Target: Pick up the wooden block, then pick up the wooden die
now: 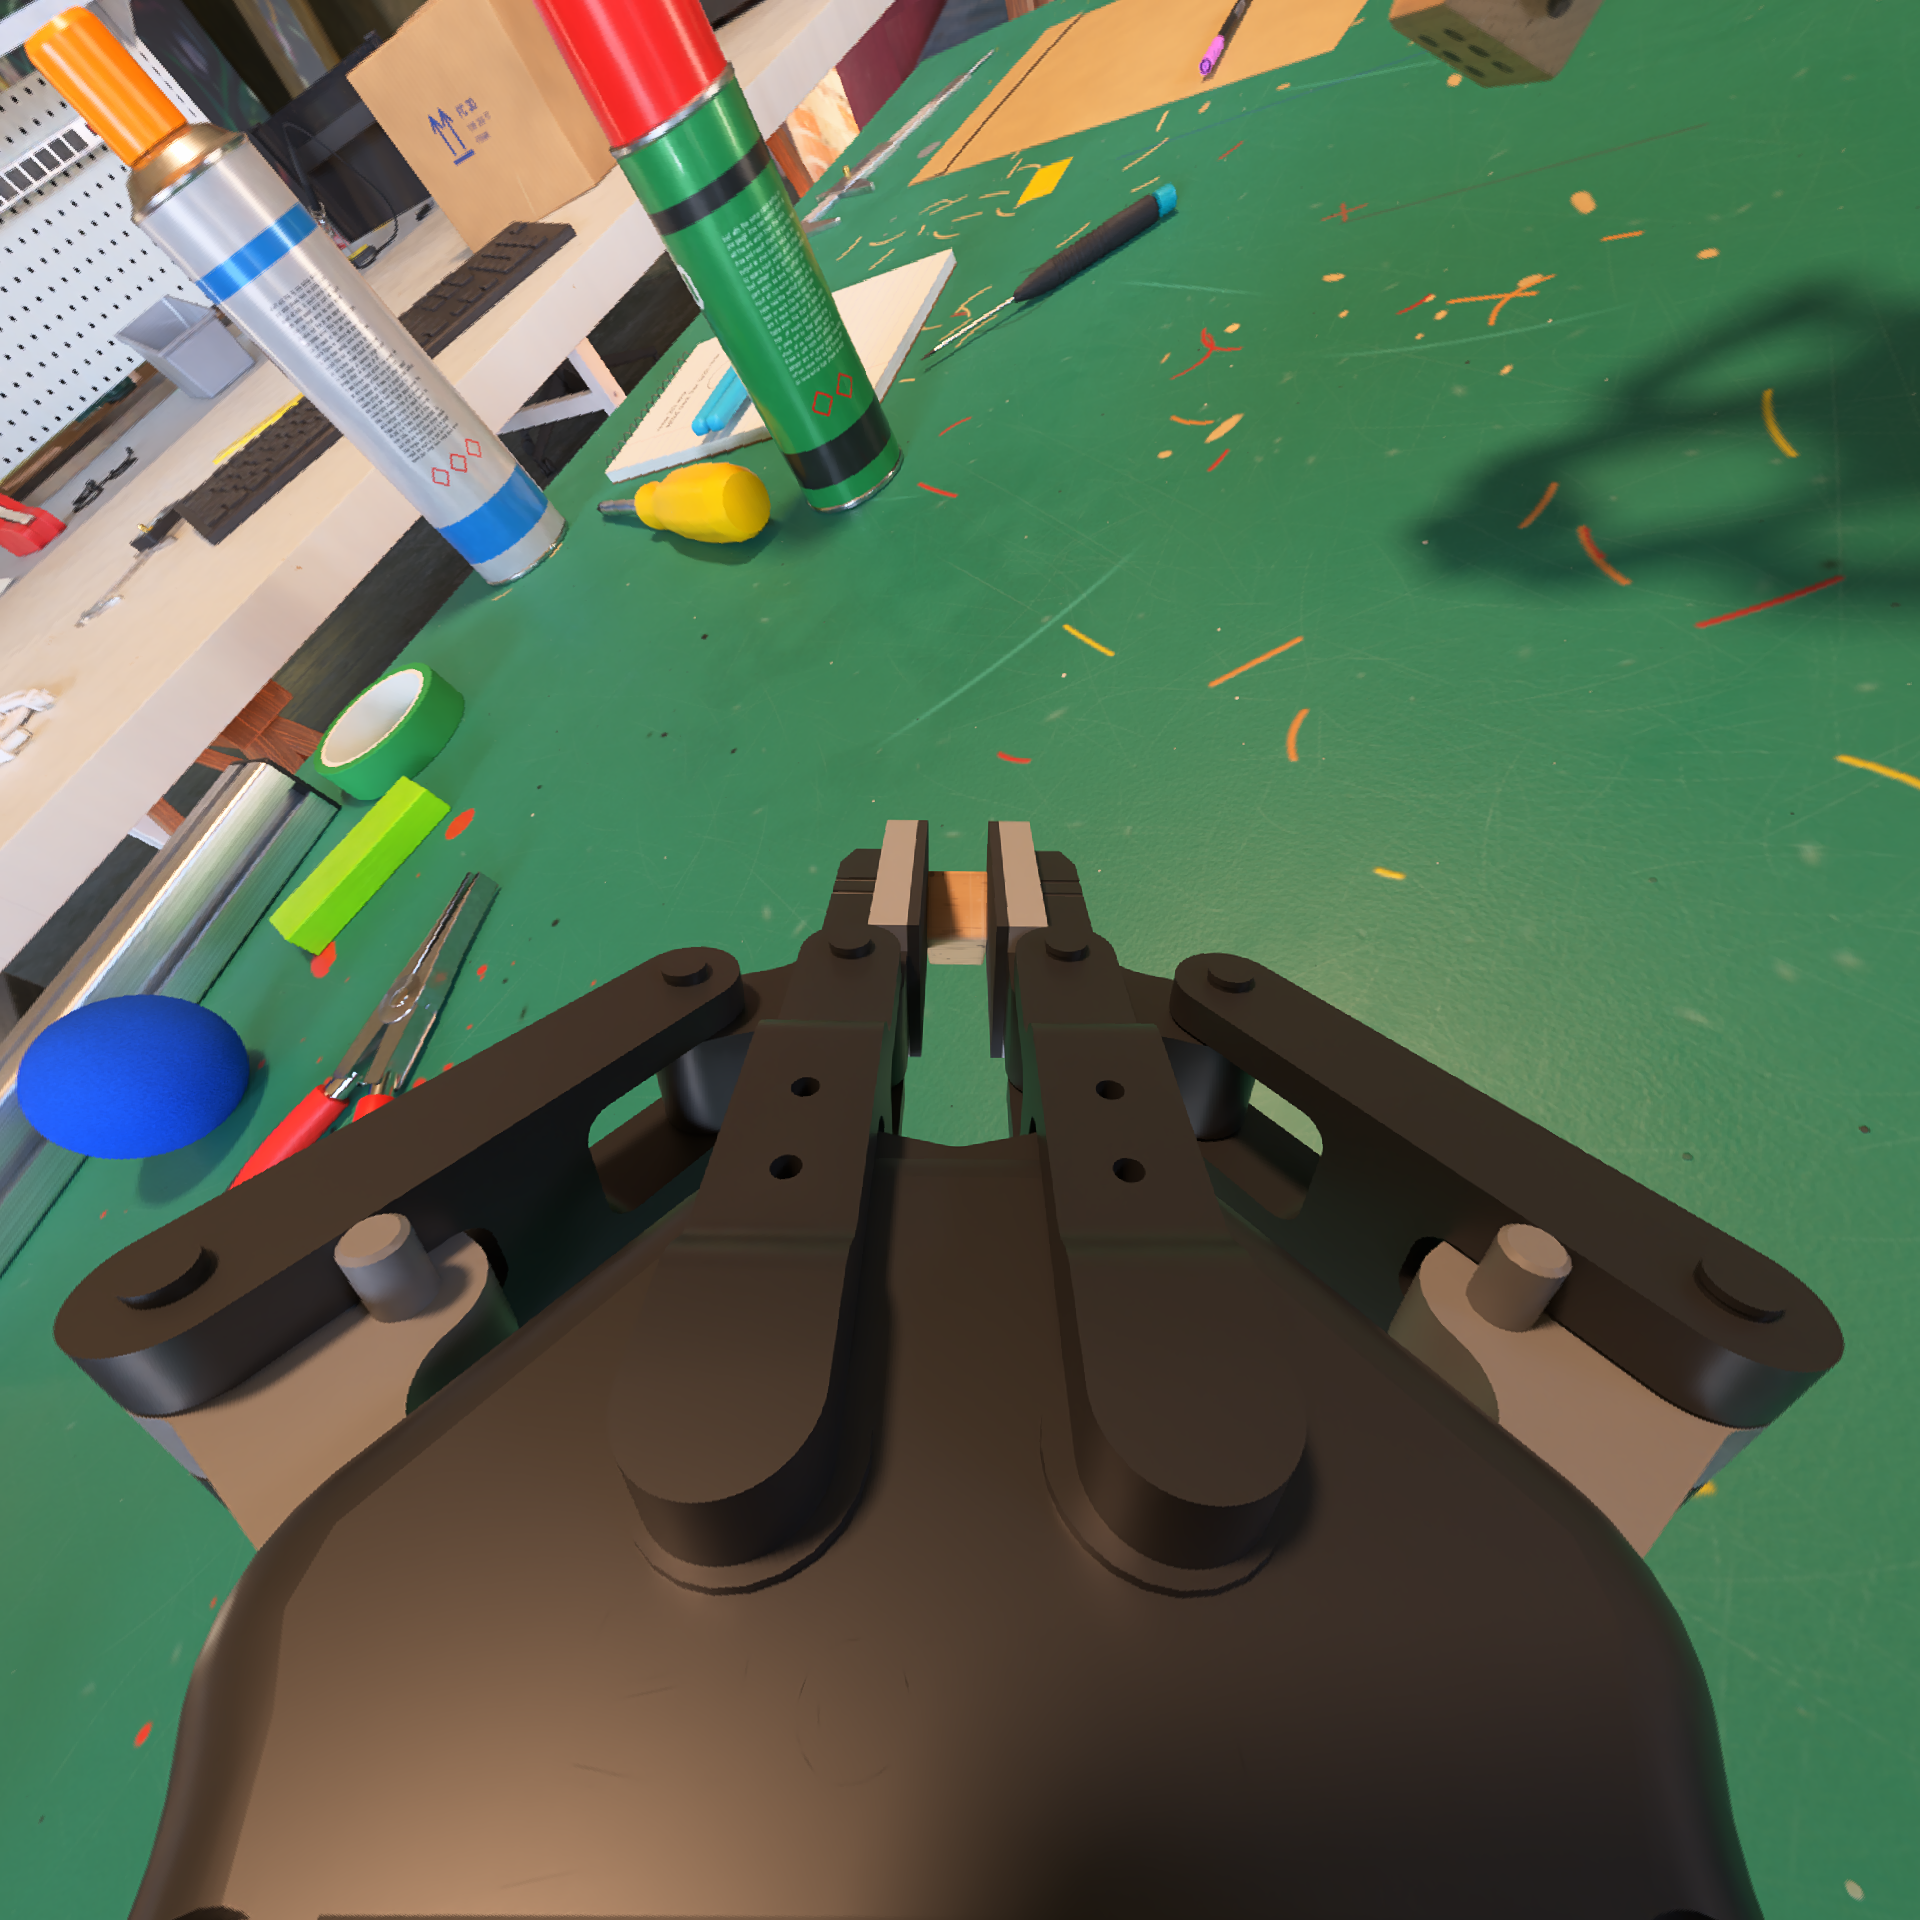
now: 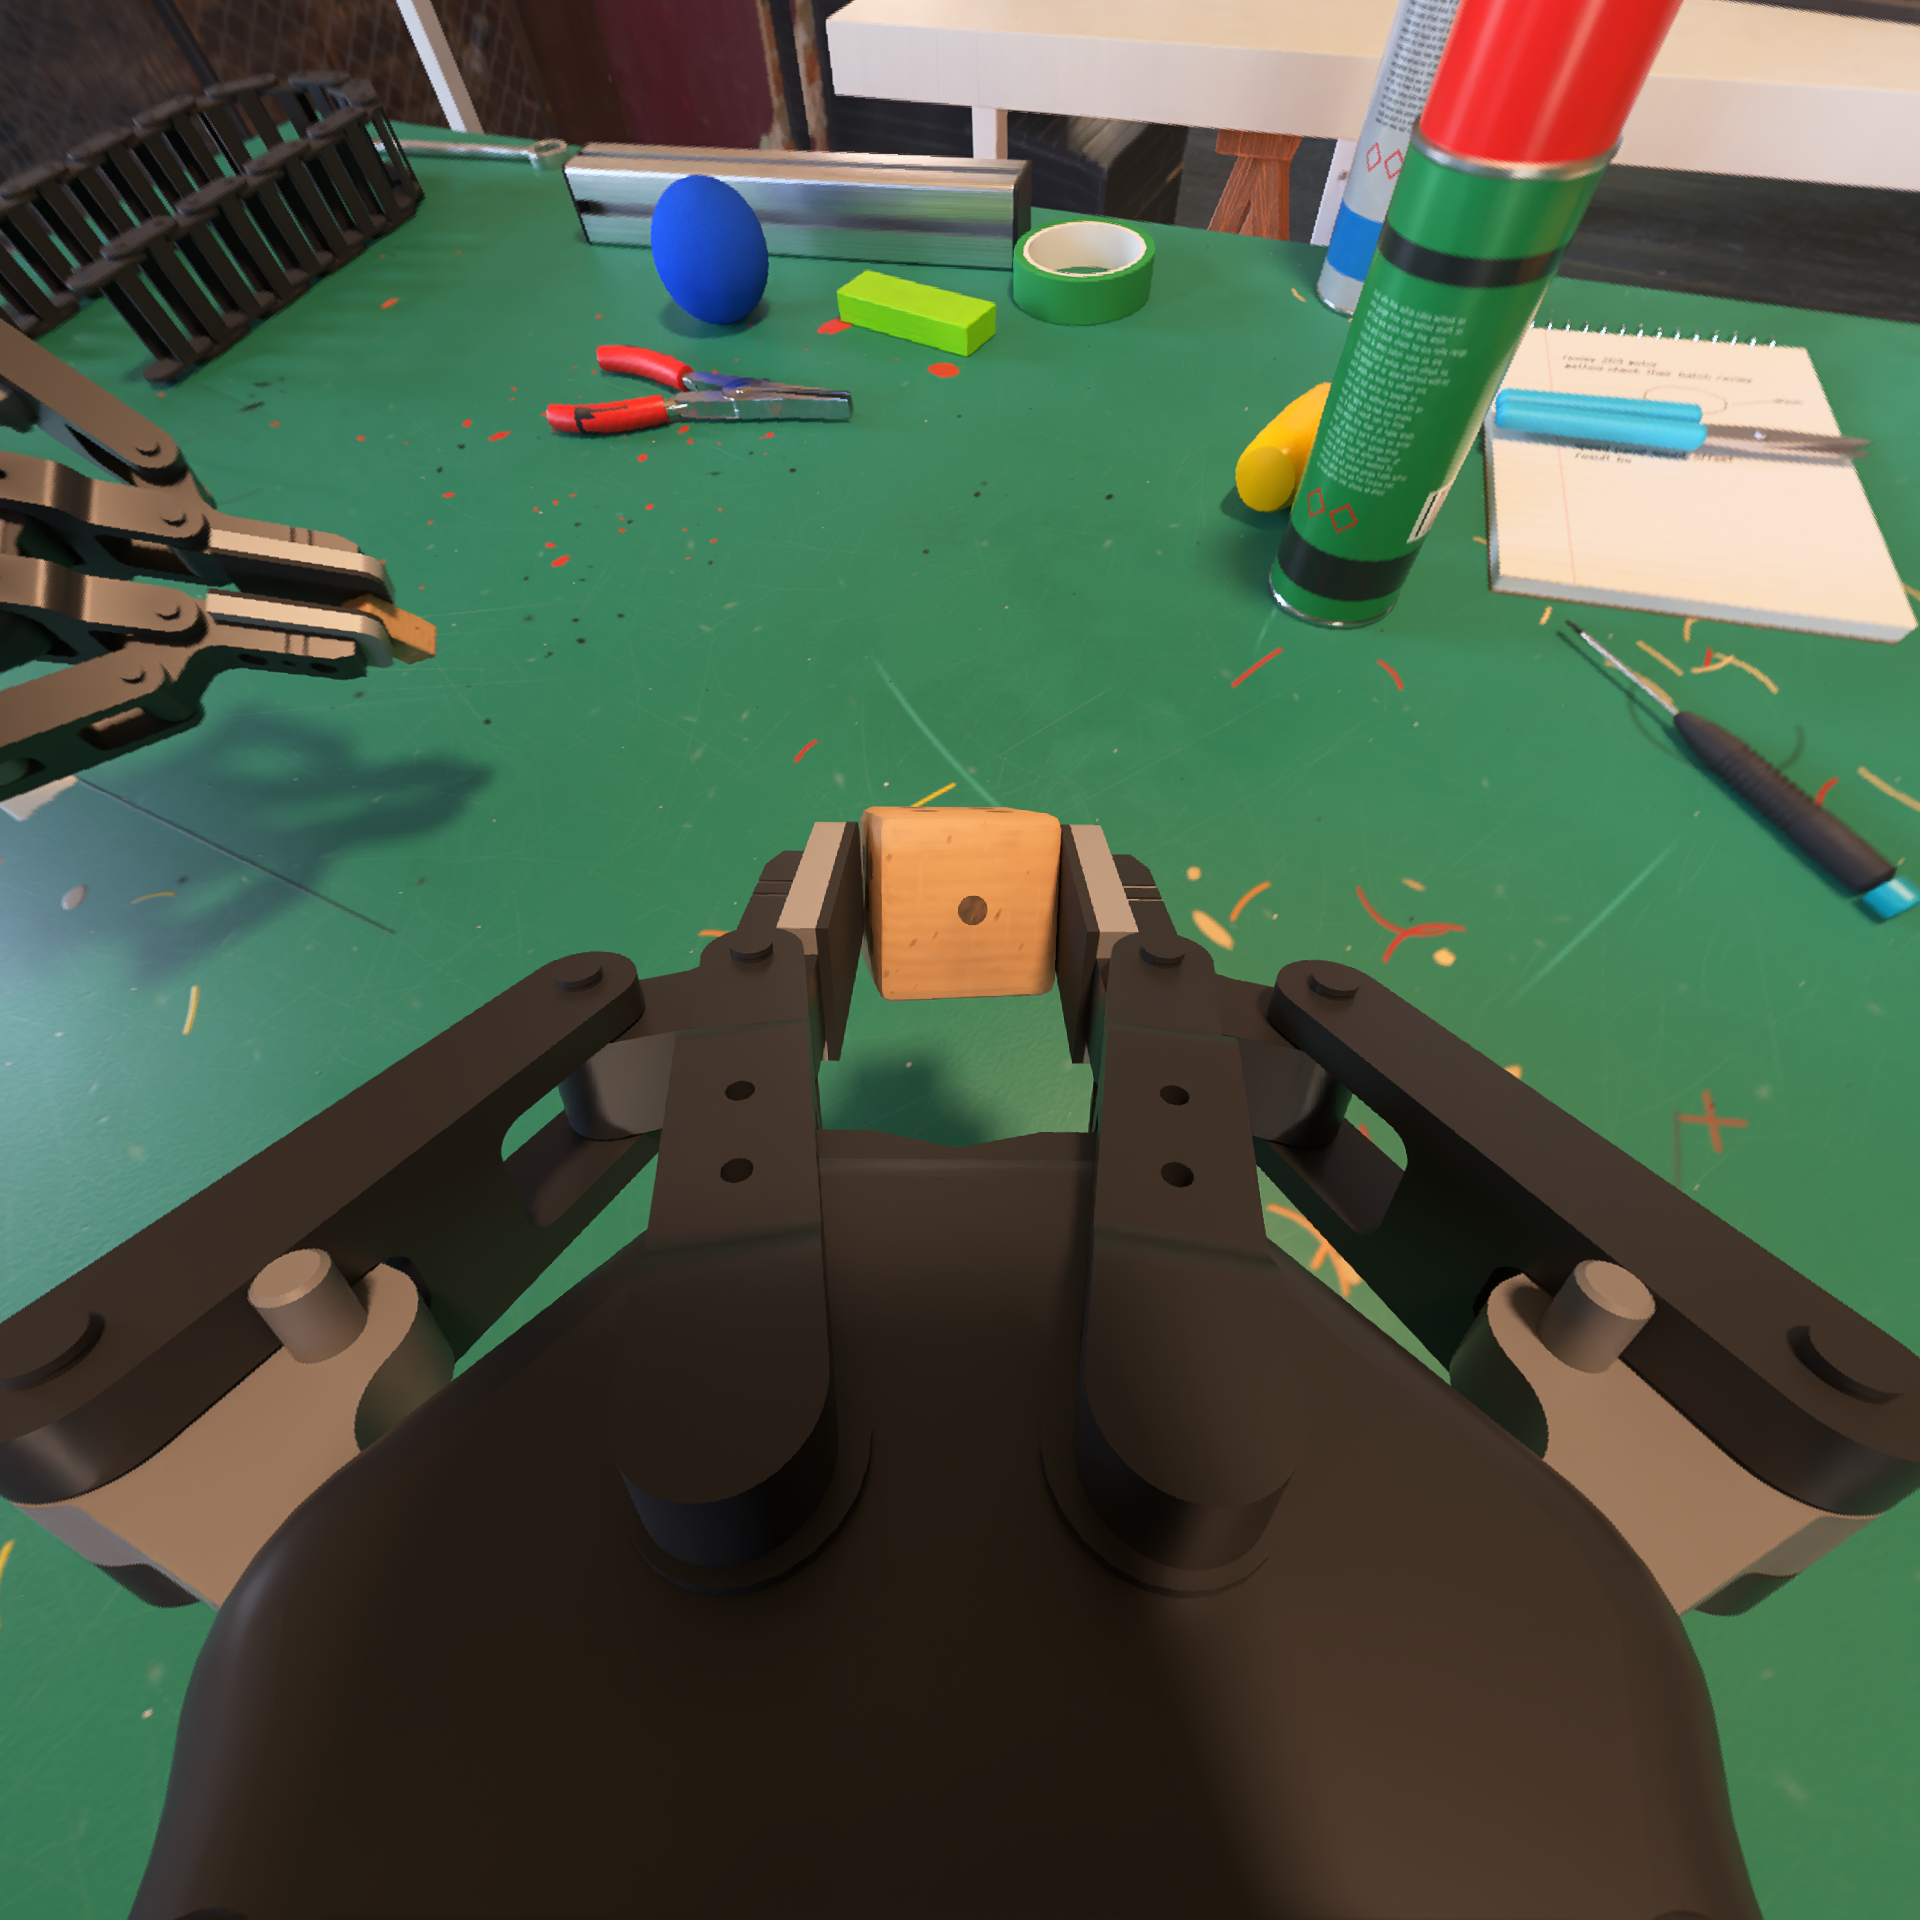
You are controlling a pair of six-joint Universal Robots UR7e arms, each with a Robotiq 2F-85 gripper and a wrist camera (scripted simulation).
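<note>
My left gripper [image 1: 956, 883] is shut on a small wooden block [image 1: 956, 906] and holds it above the green mat. In the right wrist view that gripper [image 2: 379, 623] shows at the left edge with the block [image 2: 407, 628] sticking out past its fingertips. My right gripper [image 2: 961, 883] is shut on the wooden die [image 2: 961, 902], whose one-dot face points at the camera; it hangs above the mat. The die [image 1: 1486, 36] also shows at the top right of the left wrist view, held in the air.
On the mat [image 2: 935, 623] stand a green-and-red spray can [image 2: 1423, 384] and a silver-and-blue can [image 1: 343, 343]. Also there: a yellow-handled tool [image 1: 707, 504], notepad [image 2: 1683, 488], green tape roll [image 2: 1083, 270], lime block [image 2: 914, 310], blue ball [image 2: 709, 249], red pliers [image 2: 686, 400], black screwdriver [image 2: 1766, 790], metal bar [image 2: 800, 197].
</note>
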